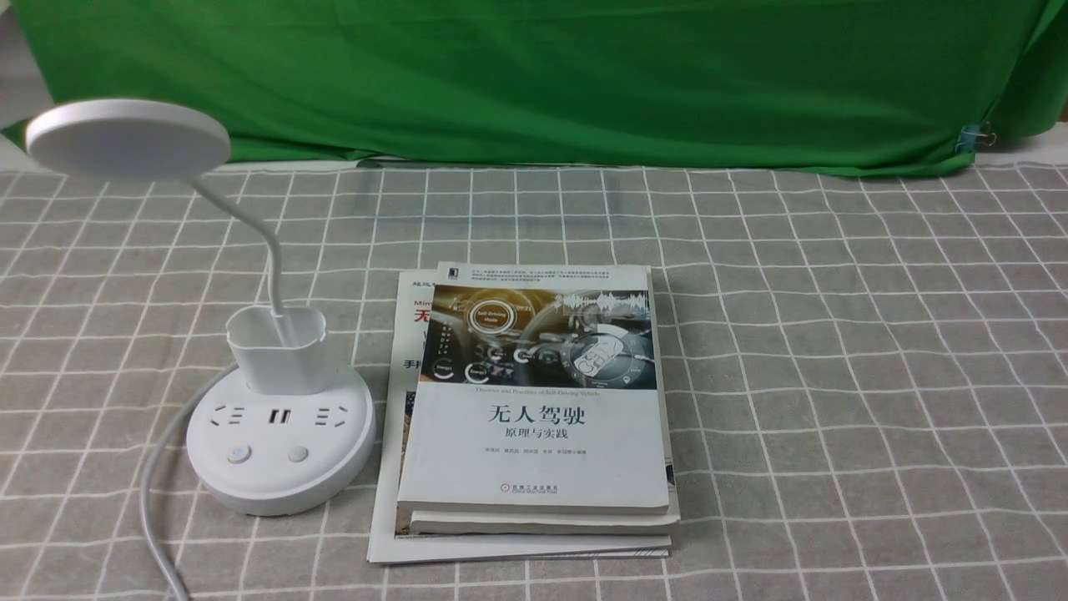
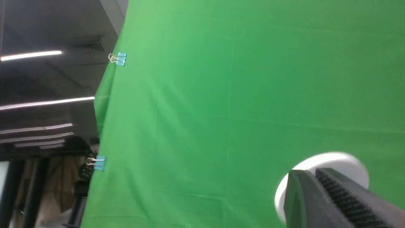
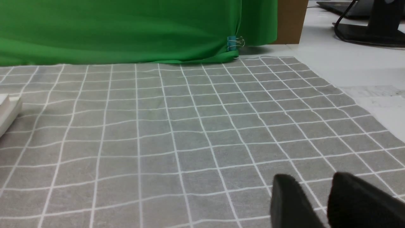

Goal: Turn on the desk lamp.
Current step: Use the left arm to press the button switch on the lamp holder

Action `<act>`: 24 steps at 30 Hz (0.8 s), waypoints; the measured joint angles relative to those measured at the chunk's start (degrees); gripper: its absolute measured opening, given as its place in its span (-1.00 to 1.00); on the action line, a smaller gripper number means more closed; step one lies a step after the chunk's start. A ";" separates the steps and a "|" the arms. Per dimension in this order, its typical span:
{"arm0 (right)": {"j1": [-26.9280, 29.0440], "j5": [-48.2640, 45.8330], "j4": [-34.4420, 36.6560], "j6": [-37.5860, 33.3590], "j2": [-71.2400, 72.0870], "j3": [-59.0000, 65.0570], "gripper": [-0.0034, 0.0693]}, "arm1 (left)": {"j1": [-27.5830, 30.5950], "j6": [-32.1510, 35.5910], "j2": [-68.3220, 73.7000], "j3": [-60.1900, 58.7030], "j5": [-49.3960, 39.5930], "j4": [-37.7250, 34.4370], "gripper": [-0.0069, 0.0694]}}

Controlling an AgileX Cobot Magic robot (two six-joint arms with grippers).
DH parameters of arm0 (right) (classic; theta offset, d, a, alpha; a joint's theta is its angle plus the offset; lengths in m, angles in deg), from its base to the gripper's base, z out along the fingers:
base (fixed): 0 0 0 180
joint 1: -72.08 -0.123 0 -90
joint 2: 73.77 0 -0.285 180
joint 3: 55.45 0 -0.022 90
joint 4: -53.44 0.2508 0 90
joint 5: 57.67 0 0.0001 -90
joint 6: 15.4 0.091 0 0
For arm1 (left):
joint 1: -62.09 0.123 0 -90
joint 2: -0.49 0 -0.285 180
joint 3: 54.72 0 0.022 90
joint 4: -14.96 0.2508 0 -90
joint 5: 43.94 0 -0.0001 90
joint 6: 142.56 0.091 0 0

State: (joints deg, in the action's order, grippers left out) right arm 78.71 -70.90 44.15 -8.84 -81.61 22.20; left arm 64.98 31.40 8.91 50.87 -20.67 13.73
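On the left side of the tabletop, a white desk lamp stands upright on its round base, its flat disc head held up by a thin curved neck. A small cup rises at the back of the base, with sockets and two buttons in front of it. A gray cord runs beside the base. Just beside the lamp lies a stack of books, and a green cloth hangs behind. The left hand has its fingers together, holding nothing, with the lamp's head partly behind them. The right hand has its fingers apart, with nothing between them.
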 joint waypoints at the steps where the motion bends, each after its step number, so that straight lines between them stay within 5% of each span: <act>1: 0.00 0.00 0.00 0.00 0.00 0.00 -0.23 | 0.00 -0.01 0.39 0.99 -0.90 0.00 -0.77; 7: 0.00 0.00 0.00 0.00 0.00 0.00 -0.23 | 0.00 -0.84 13.09 21.38 -28.02 0.64 -0.77; 12: 0.00 0.00 0.00 0.00 0.00 0.00 -0.23 | 0.00 1.91 24.38 24.70 -42.25 0.64 -0.77; 20: 0.00 0.00 0.00 0.00 0.00 0.00 -0.23 | 0.00 4.65 38.32 24.70 -46.29 -0.47 -0.77; 24: 0.00 0.00 0.00 0.00 0.00 0.00 -0.23 | 0.00 5.17 48.17 24.70 -46.90 -9.58 -0.77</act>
State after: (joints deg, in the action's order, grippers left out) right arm 78.71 -70.90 44.15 -8.84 -81.61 22.20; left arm 64.98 36.58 57.09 75.57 -67.57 4.14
